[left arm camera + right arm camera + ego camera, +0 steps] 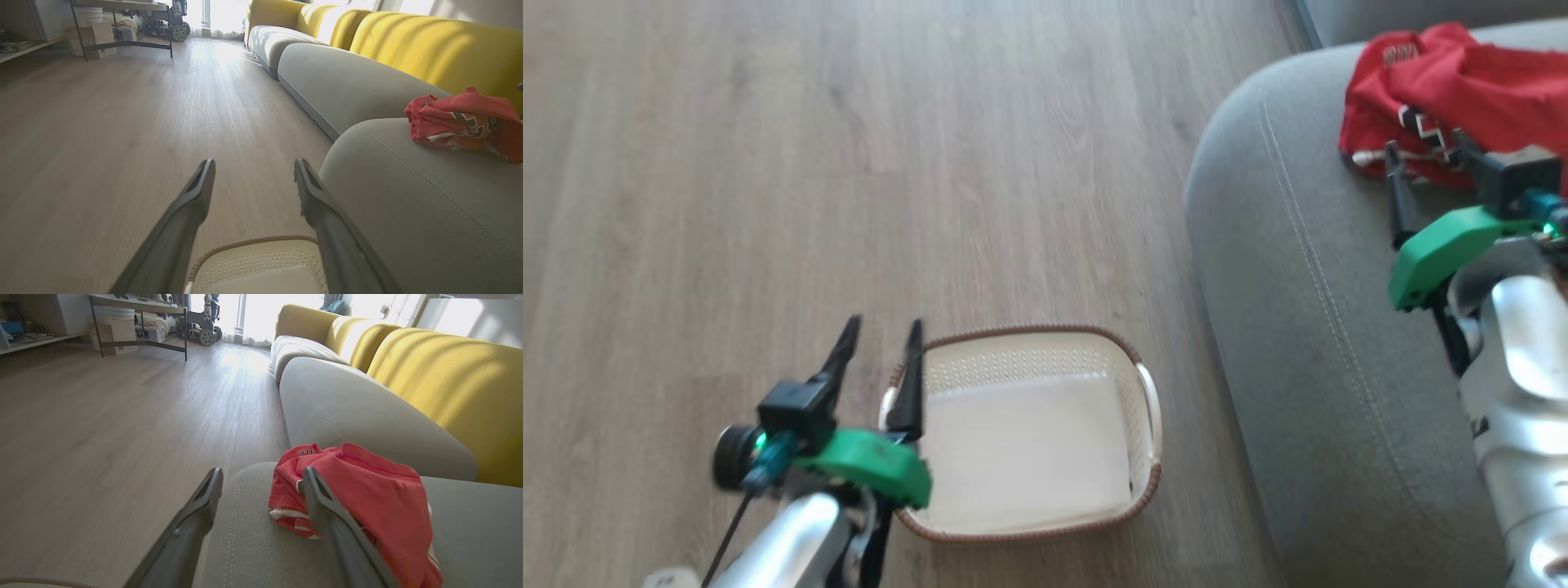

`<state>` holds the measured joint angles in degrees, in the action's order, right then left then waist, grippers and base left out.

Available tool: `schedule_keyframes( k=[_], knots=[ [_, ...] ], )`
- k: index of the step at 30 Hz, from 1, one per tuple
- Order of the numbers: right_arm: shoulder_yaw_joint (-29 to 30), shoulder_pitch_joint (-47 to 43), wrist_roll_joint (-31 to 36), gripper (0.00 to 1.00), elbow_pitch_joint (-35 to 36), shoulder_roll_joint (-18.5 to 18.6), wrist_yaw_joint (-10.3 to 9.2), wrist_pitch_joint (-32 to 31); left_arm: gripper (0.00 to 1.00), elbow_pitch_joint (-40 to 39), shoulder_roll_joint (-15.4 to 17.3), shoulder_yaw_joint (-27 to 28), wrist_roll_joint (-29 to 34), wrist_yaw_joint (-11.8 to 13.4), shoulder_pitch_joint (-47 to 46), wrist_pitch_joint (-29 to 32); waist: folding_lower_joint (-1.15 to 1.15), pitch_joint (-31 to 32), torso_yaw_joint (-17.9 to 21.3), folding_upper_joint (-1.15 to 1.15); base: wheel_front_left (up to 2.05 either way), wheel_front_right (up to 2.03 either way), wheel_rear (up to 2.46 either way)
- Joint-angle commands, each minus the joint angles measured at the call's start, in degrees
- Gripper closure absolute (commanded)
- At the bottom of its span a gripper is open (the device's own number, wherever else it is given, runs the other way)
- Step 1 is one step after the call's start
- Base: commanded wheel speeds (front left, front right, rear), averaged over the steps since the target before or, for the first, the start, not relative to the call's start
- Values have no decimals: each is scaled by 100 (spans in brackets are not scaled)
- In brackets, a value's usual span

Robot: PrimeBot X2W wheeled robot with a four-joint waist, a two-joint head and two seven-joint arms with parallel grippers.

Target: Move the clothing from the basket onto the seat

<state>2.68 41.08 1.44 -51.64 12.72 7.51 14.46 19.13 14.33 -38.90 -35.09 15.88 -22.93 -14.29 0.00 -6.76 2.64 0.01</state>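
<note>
The red clothing (pixel 1462 82) lies crumpled on the grey seat (pixel 1298 327), near its rounded end. My right gripper (pixel 1425 151) hovers open just in front of the jersey; in the right wrist view its right finger overlaps the clothing (pixel 367 486) and nothing is held between the fingers (pixel 204 506). The cream basket (pixel 1029 333) stands on the floor beside the seat, nothing inside it. Above the basket's left edge my left gripper (pixel 882 335) is open and holds nothing. The left wrist view shows the basket rim (pixel 253 240) below the open gripper (pixel 253 165) and the clothing (pixel 461 122) on the seat (pixel 408 212).
Wood floor (pixel 849 163) stretches to the left and beyond the basket. More grey cushions (pixel 347 400) with yellow backrests (pixel 449 375) run along the right. Far off stand a black-legged table (pixel 122 24), boxes (pixel 116 332) and a wheeled machine (pixel 202 328).
</note>
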Motion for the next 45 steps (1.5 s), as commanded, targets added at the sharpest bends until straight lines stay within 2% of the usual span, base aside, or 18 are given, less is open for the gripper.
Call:
schedule_keyframes(
  k=[1, 8, 15, 20, 24, 31, 36, 45],
  knots=[
    [-169, -56, -94, 0, 313, -39, -2, 53, 0, -205, 211, 316, -16, 49, 7, -70, 0, 179, -148, -1, 0, 0, 0],
    [-377, -758, -368, 0, 1132, -402, -2, 53, 0, -351, 453, 738, -62, 168, 685, -70, 0, 525, -313, -1, 0, 0, 0],
    [-298, -1724, -348, 0, 2133, -843, -2, 53, 0, -708, 628, 1199, -92, 321, 1429, -71, 0, 738, -401, -1, 0, 0, 0],
    [-225, -2371, -361, 0, 2765, -972, -2, 53, 0, -996, 613, 1513, -39, 317, 1807, -71, 0, 792, -435, -1, 0, 0, 0],
    [-380, -2784, -783, 0, 3160, -981, -2, 53, 0, -1146, 535, 1667, 51, 269, 2044, -71, 0, 825, -450, -1, 0, 0, 0],
    [-519, -3361, -1264, 0, 3493, -983, -2, 53, 0, -1321, 409, 1882, 233, 129, 2337, -71, 0, 868, -481, -1, 0, 0, 0],
    [-707, -3617, -1337, 0, 3596, -983, -2, 53, 0, -1260, 390, 1935, 322, 88, 2446, -71, 0, 884, -487, -1, 0, 0, 0],
    [-712, -3827, -1326, 0, 3739, -983, -2, 53, 0, -1211, 337, 2053, 418, 33, 2550, -71, 0, 906, -468, -1, 0, 0, 0]
  ],
)
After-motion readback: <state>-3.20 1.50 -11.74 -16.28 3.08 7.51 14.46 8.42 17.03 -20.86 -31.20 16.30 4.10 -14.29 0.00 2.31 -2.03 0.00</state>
